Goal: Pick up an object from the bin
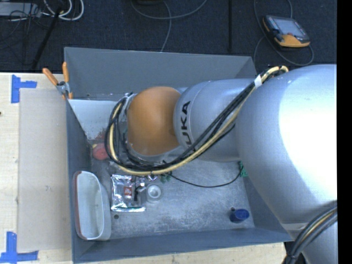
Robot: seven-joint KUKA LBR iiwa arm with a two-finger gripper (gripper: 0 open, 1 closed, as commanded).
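My gripper (138, 186) shows just below the orange wrist cover, low over the left middle of the bin floor. Right under it lies a crinkled silver foil packet (122, 196) with a dark red patch on it. The gripper's dark tip overlaps the packet's right side. A small round clear cap (153, 192) rests on the floor just right of the gripper. Up and to the left, a reddish round thing (100, 152) lies partly hidden by the wrist cables.
A long white oval dish (91, 205) lies along the bin's left wall. A small blue cap (238, 215) sits near the front right corner, and a bit of green (242, 172) shows under the arm. The arm covers the bin's right and back.
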